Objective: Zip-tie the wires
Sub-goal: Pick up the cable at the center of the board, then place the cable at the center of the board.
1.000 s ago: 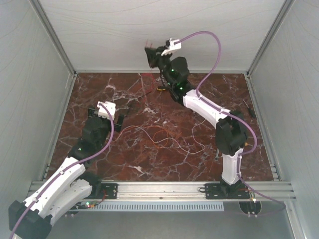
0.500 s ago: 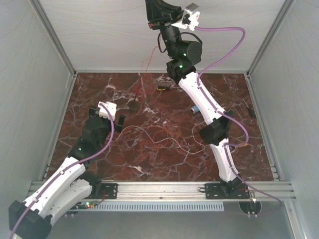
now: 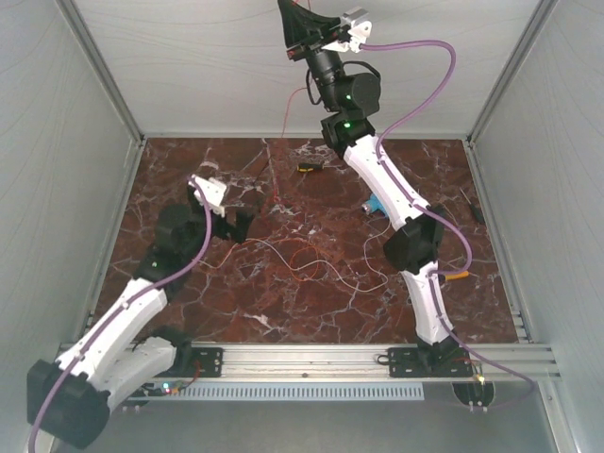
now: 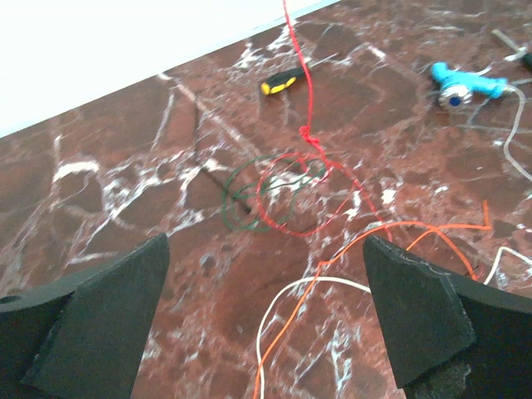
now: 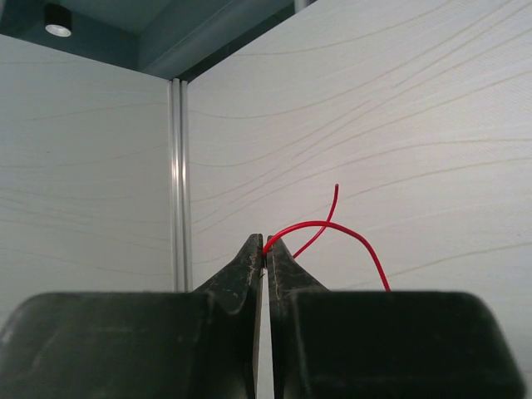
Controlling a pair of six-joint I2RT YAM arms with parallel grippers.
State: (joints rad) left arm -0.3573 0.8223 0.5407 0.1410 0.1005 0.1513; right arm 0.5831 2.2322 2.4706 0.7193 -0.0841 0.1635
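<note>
The right pincer is clamped tight on a red strand, whose short free end curls up past the fingertips. Seen from above, this pincer is raised high against the back wall, well above the surface, and the red strand hangs from it down to the marble. The left pincer stands wide and holds nothing, hovering low over the left part of the surface, apart from the strands. The wires lie loose in the middle of the surface, between the two arms. In the left wrist view the hanging red strand meets a knot and a loose red coil, overlapped by a thin green loop. A white strand and an orange strand run nearer the open jaws. A yellow-and-black tool handle lies near the back wall. A blue item lies to the right; its kind cannot be determined.
</note>
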